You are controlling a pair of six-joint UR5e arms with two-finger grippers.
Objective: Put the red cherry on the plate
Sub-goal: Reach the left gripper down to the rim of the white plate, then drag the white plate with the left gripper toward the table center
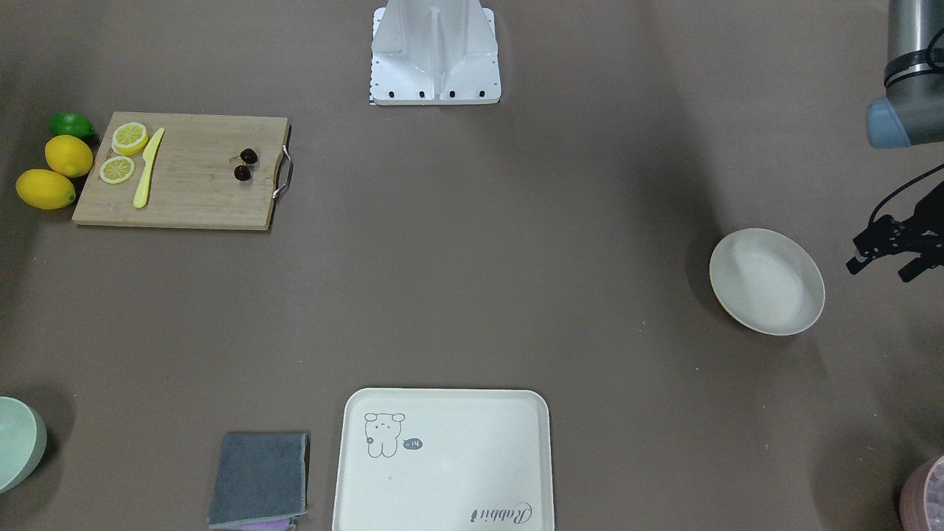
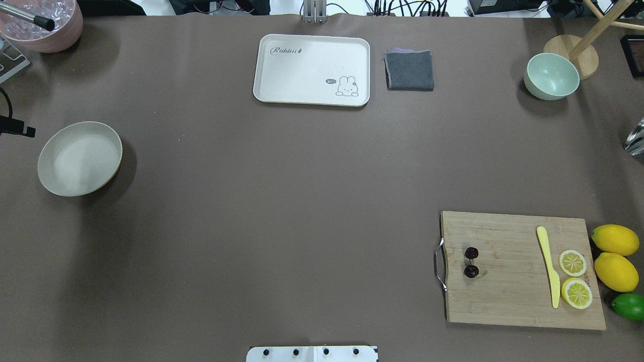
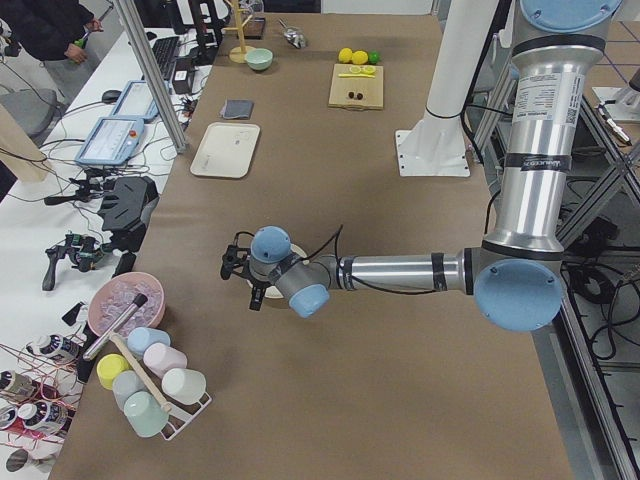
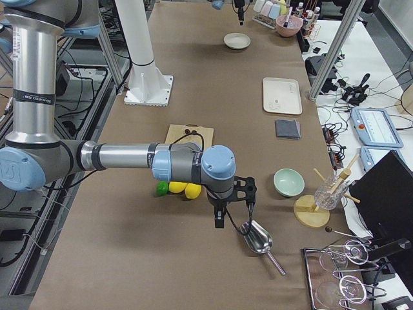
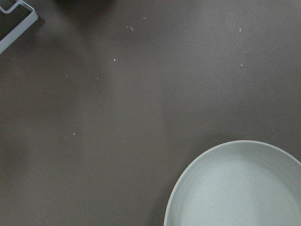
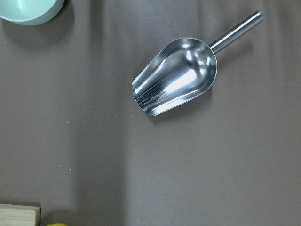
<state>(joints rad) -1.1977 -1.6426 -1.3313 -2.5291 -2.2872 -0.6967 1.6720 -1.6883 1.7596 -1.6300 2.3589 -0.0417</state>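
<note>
Cherry: the cherry point(image 2: 471, 271), a pair of dark, glossy fruits, lies on the wooden board point(image 2: 508, 301) at the robot's right, close to the end with the metal handle point(image 2: 438, 265).
Handling: probably very light, small, round and smooth-skinned, so it is likely to roll or slip out of a loose pinch. Too hard a squeeze could mark it.
Where to hold: a gentle pinch across one fruit looks surest. The stems are too thin in these views to count on, and the second fruit should trail along if they are joined.
Board company: a yellow knife point(image 2: 548, 266) and two lemon slices point(image 2: 572, 262) sit at the far end, well apart from the cherry. Two lemons point(image 2: 615, 240) and a lime point(image 2: 629, 305) lie just off that edge.
Plate: the plate point(image 2: 80, 161) is bare, on the robot's far left, well apart from the board across open table.
Left gripper: the left gripper point(image 1: 880, 273) hovers just beside the plate. Its fingers look parted, with nothing between them.
Right gripper: the right gripper point(image 4: 233, 223) hangs over a steel scoop point(image 6: 176, 77) beyond the lemons. It is wide open.
Elsewhere: a tray point(image 2: 312, 70), a grey cloth point(image 2: 409, 70) and a green bowl point(image 2: 552, 75) line the far edge.
Outlook: the right arm is much nearer the cherry, and the carry would cross the table.
</note>
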